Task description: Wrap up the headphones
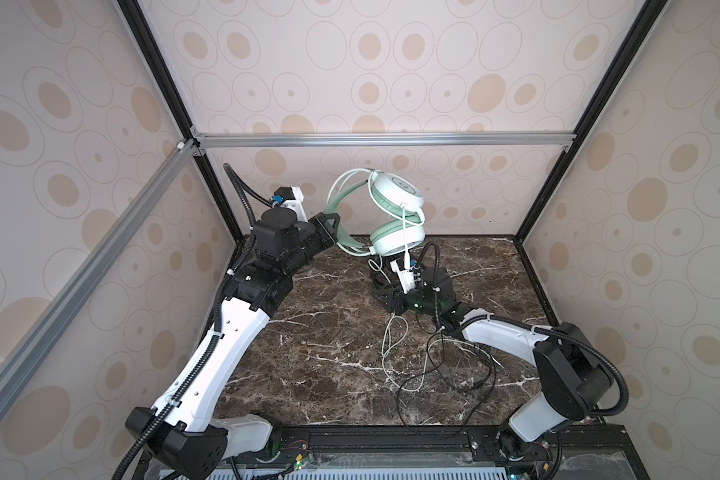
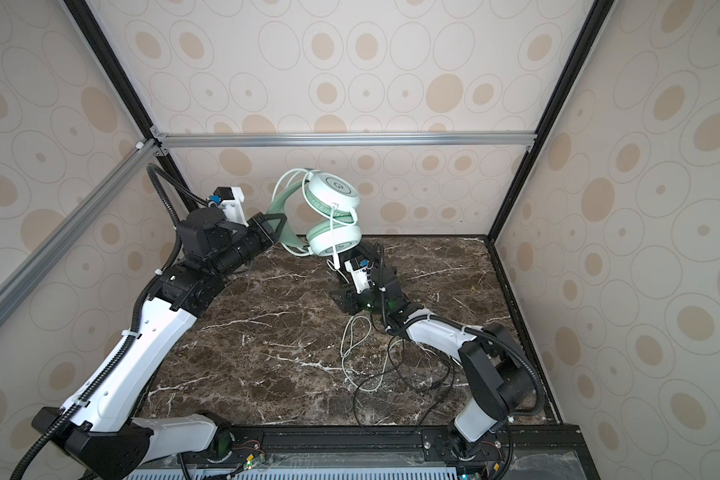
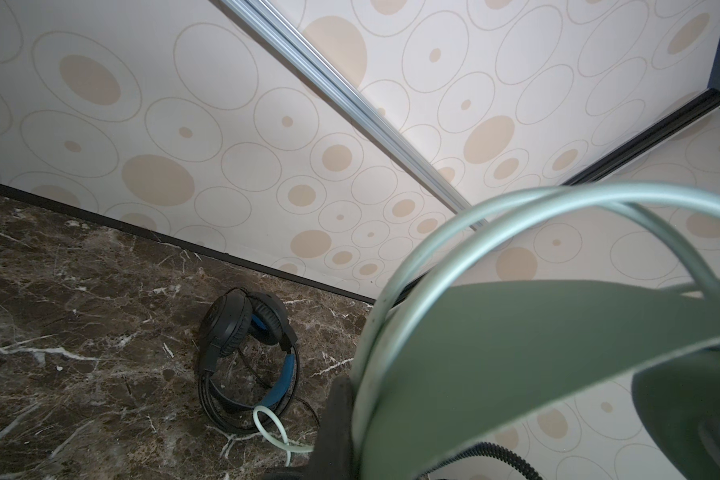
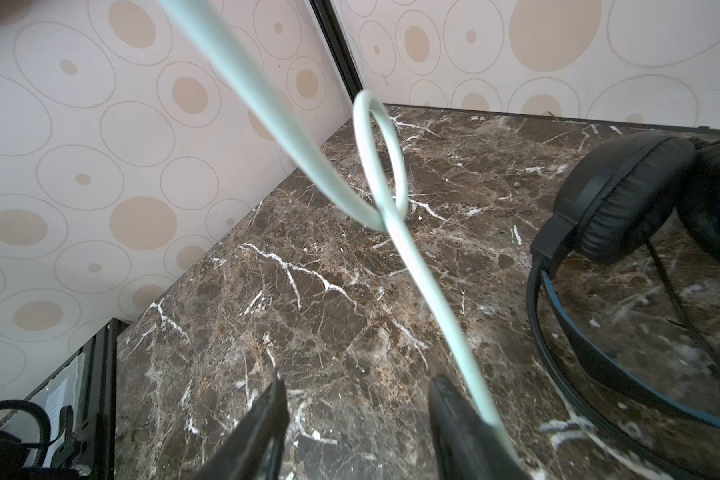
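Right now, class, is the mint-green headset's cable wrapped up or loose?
Loose. The cable hangs from the raised mint-green headset and lies in slack loops on the table.

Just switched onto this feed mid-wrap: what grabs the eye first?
The mint headset hangs in the air at the back centre, its headband clamped in the left hand. Its pale cable drops past the open right hand and pools in loose loops on the table. The black headset lies on the table near the right hand.
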